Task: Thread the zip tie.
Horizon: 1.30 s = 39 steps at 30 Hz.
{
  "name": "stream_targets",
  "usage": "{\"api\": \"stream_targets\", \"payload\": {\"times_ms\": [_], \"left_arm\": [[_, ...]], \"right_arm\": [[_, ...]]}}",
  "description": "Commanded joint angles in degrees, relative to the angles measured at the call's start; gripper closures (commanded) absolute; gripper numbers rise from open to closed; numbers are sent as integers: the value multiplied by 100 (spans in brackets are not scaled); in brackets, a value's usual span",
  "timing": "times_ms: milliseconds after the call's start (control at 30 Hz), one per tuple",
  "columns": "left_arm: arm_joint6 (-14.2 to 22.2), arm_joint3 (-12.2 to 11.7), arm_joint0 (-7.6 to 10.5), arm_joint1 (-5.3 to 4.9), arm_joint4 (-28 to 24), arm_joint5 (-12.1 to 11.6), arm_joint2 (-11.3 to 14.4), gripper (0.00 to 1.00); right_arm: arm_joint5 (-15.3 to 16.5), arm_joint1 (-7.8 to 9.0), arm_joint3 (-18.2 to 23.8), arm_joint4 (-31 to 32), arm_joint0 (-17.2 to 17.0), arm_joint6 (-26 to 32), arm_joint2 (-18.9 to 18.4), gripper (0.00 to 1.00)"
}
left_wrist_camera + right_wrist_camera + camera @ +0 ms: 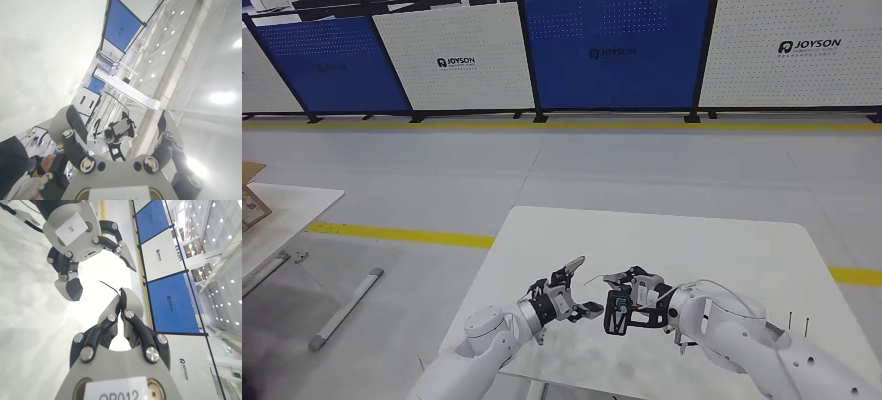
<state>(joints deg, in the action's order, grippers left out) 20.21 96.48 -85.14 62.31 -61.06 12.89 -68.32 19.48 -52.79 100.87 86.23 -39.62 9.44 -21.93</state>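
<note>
Most of the zip tie (110, 287) is hidden: the right jaws are pressed together on it, and only a thin black tail curves out past their tips, so its head and the rest of its length cannot be seen. In the right wrist view that free tail reaches into the gap between the fingers (74, 290) of the left jaws, which stand wide open with nothing held; the tail's tip appears to touch neither of them. From the top view the tie shows as a thin curved line at the right jaws' tips; the two sets of jaws face each other closely over the near part of the desk (722, 240), left arm (492, 335) and right arm (732, 325) coming in from opposite sides. In the left wrist view the spread fingers (76, 121) frame the right jaws farther off, the tie there a thin dark curve reaching out from them. Two small dark uprights (799, 322) stand at the desk's edge near the right arm; what they are I cannot tell.

The desk is white, its near edge cut off by the arms. Around it lie a grey floor (542, 160) with a yellow line (392, 234), a second white table (287, 210) with a cardboard box (250, 205) cut off at the frame's edge, and blue and white perforated panels (617, 50) behind
</note>
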Motion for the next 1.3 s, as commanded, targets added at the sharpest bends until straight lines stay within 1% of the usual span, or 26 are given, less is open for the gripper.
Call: {"api": "stream_targets", "payload": {"times_ms": [0,33,67,200,300,367,400,533,600,667,733,833,900,1000,1067,1200,1267], "left_arm": [[-54,-6,44,15,36,-51,45,1],[-69,1,55,20,37,-56,61,31],[-86,17,60,24,48,-58,75,52],[-120,52,35,30,67,-78,76,62],[-115,91,-20,31,61,-133,50,63],[-132,122,-58,30,66,-151,29,60],[-138,137,-73,30,68,-153,18,57],[-154,193,-138,23,99,-129,-29,62],[-174,226,-164,19,117,-107,-52,59],[-245,281,-131,25,105,-52,-54,60],[-317,301,-89,33,81,5,-40,58],[-430,306,0,50,38,94,-8,61],[-487,293,52,60,22,132,13,68],[-522,258,98,70,9,171,27,67],[-534,219,124,75,8,190,31,69],[-526,148,147,80,5,203,13,69],[-525,130,152,83,2,203,5,76]], "right_arm": [[0,0,0,0,0,0,0,100],[0,0,0,0,0,0,0,100],[0,0,0,0,0,0,0,100],[0,0,0,0,0,0,0,100],[0,0,0,0,0,0,0,100],[0,0,0,0,0,0,0,100],[0,0,0,0,0,0,0,100],[0,0,0,0,0,0,0,100],[0,0,0,0,0,0,0,100],[0,0,0,0,0,0,0,100],[0,0,0,0,0,0,0,100],[0,0,0,0,0,0,0,100],[0,0,0,0,0,0,0,100],[0,0,0,0,0,0,0,100],[0,0,0,0,0,0,0,100],[0,0,0,0,0,0,0,100],[0,0,0,0,0,0,0,100]]}}
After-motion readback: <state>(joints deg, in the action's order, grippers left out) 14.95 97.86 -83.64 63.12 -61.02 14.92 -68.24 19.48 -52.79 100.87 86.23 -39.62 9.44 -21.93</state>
